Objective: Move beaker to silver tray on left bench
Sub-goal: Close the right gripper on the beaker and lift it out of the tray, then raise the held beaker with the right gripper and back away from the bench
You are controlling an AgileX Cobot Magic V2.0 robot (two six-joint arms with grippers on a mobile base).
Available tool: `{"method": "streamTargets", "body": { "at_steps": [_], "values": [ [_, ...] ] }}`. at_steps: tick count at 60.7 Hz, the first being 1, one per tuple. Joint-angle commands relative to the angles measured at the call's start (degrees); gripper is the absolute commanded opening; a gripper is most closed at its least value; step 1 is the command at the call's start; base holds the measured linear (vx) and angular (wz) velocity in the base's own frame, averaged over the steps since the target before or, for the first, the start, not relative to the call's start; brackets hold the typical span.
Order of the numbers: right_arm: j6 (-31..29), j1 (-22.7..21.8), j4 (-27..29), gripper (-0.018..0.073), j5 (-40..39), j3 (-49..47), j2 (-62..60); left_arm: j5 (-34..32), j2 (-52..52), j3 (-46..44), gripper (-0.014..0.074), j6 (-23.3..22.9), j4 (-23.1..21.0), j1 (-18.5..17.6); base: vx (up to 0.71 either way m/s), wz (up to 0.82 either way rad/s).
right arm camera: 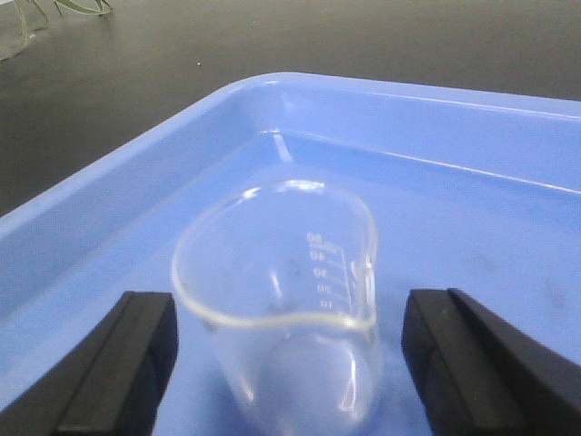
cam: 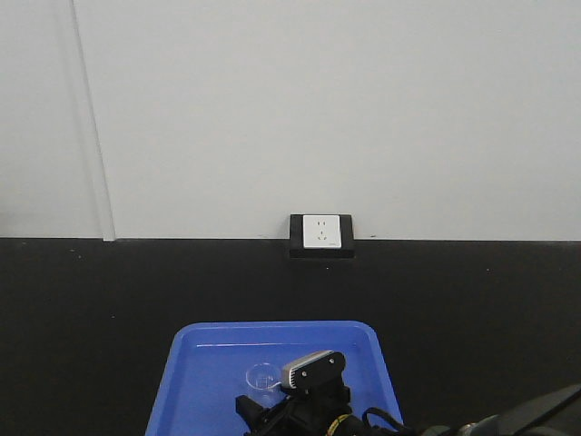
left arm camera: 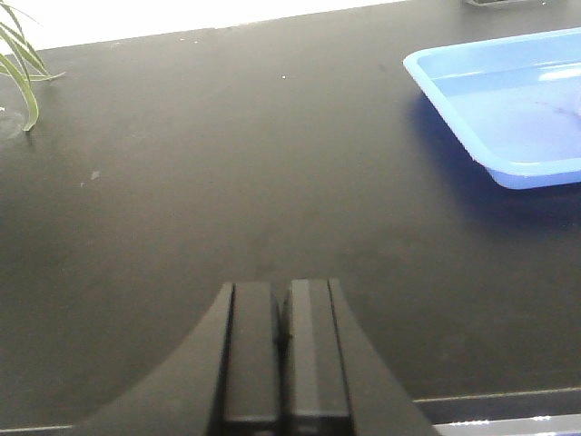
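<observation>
The small clear beaker (cam: 265,375) stands upright in a blue tray (cam: 204,386) on the black bench (cam: 91,318). In the right wrist view the beaker (right arm camera: 281,300) sits between the two black fingers (right arm camera: 136,354) of my right gripper (right arm camera: 289,318). That gripper is open, with a gap on each side of the glass. My left gripper (left arm camera: 281,304) is shut with nothing in it, low over bare bench (left arm camera: 227,182), left of the blue tray (left arm camera: 508,100). The silver tray is out of view.
A white wall with a socket box (cam: 320,234) rises behind the bench. Green plant leaves (left arm camera: 23,64) hang at the far left. The bench's front edge (left arm camera: 499,397) runs just beside my left gripper.
</observation>
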Motion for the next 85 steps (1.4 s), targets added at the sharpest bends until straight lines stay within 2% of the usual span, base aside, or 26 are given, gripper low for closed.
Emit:
{"method": "streamTargets", "body": {
  "at_steps": [1, 6, 13, 21, 24, 31, 40, 41, 42, 45, 56, 85],
  "values": [
    [0.6, -0.1, -0.3, 0.0567, -4.0, -3.3, -2.2, -4.3, -0.4, 1.1, 0.0001, -0.1, -0.2, -0.3, 0.0, 0.0],
    [2.0, -0.1, -0.4, 0.0544, -3.9, -4.8, -1.7, -4.3, -0.4, 1.1, 0.0001, -0.1, -0.2, -0.3, 0.0, 0.0],
    [3.6, -0.1, -0.4, 0.0424, -3.5, -5.8, -1.4, -4.3, -0.4, 1.1, 0.0001, -0.1, -0.2, -0.3, 0.0, 0.0],
    [4.0, -0.1, -0.7, 0.0128, -3.4, -5.8, -1.5, -4.3, -0.4, 1.1, 0.0001, -0.1, -0.2, -0.3, 0.0, 0.0],
    [4.7, -0.1, -2.1, -0.0015, -3.1, -5.7, -2.0, -4.3, -0.4, 1.1, 0.0001, -0.1, -0.2, -0.3, 0.0, 0.0],
    [9.0, -0.2, -6.7, -0.0016, -1.0, -5.7, -4.0, -4.3, -0.4, 1.1, 0.0001, -0.1, -0.2, -0.3, 0.0, 0.0],
    [13.7, -0.2, -13.8, -0.0014, 8.1, -5.7, -10.2, -4.3, -0.4, 1.1, 0.0001, -0.1, -0.2, -0.3, 0.0, 0.0],
    [14.2, -0.2, -14.4, -0.0014, 10.1, -5.7, -11.5, -4.3, -0.4, 1.1, 0.0001, -0.1, -0.2, -0.3, 0.0, 0.0],
    [19.3, -0.2, -20.2, -0.0014, 30.8, -5.2, -25.2, -4.3, -0.4, 1.1, 0.0001, -0.1, -0.2, -0.3, 0.0, 0.0],
    [19.2, -0.2, -20.8, -0.0014, 34.3, -4.3, -29.0, -4.3, -0.4, 1.1, 0.0001, -0.1, -0.2, -0.3, 0.0, 0.0],
    [19.0, -0.2, -23.6, -0.0012, 41.0, 2.0, -42.3, -4.3, -0.4, 1.1, 0.0001, -0.1, -0.2, -0.3, 0.0, 0.0],
    [19.0, -0.2, -25.0, -0.0011, 51.6, 32.2, -87.4, -4.3, -0.4, 1.1, 0.0001, -0.1, -0.2, -0.3, 0.0, 0.0]
  ]
}}
